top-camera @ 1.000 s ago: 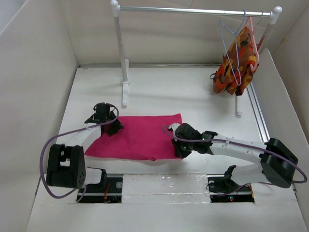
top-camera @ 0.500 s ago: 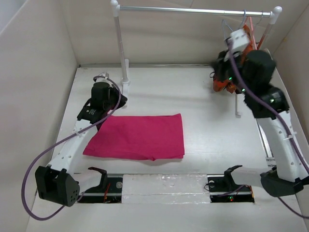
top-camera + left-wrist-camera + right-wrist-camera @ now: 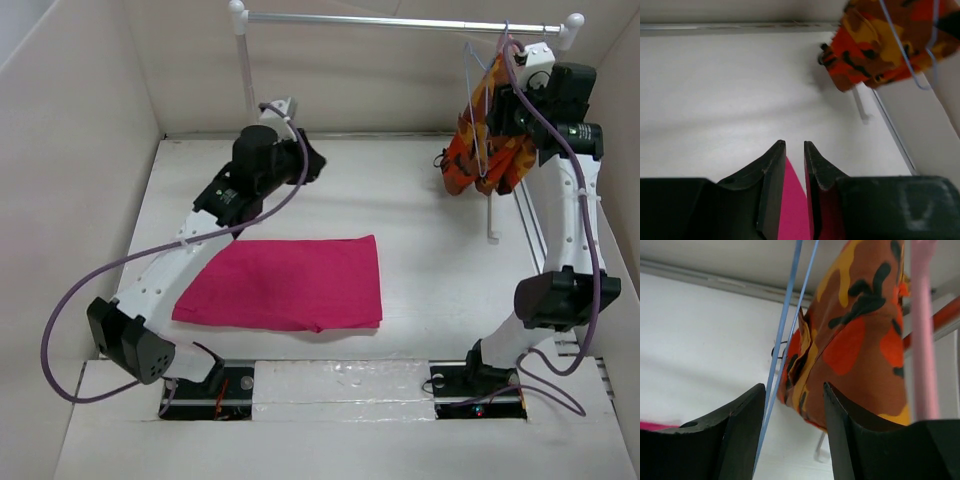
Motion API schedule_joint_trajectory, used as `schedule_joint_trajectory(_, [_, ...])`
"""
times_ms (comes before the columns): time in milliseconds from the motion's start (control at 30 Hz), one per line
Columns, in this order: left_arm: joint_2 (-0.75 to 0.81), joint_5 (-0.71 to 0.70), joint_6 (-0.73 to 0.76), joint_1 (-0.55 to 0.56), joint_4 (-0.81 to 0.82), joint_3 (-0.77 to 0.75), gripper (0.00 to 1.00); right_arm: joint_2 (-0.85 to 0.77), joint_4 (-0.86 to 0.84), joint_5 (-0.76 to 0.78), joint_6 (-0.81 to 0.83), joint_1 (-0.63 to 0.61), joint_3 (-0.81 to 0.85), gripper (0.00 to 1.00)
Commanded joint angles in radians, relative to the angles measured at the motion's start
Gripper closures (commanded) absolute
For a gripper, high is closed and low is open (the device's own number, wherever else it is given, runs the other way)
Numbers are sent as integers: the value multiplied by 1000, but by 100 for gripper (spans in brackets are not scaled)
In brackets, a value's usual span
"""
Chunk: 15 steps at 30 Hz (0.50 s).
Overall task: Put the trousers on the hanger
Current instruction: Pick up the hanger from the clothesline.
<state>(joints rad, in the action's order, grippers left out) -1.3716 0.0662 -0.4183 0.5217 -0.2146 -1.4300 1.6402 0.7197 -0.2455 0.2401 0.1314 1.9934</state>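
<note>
Right end effector [image 3: 794, 387], jaws open at the hanger [image 3: 785, 315]; left end effector [image 3: 793, 145] slightly parted, empty. Closure may also pinch the adjacent patterned garment [image 3: 860, 340].

The trousers [image 3: 285, 283] are laid flat on the table [image 3: 430, 270], toward the near left, just in front of the left post of the rail [image 3: 400, 20] that's stood along the back. Way over at the rail's right end, the hanger [image 3: 784, 315] is hung. Another garment [image 3: 495, 140] is hung just to its right on a thicker hanger [image 3: 922, 340]. Trousers and hanger are kept well apart.
</note>
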Motion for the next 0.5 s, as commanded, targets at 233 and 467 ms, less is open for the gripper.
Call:
schedule_joint_trajectory(233, [137,43,-108,72,92,241,74,-74,-107,-109,15,13,-177,62])
schedule_joint_trajectory(467, [195,40,-120,72,87,349,67,-147,-190,-65,8,13,-277,100])
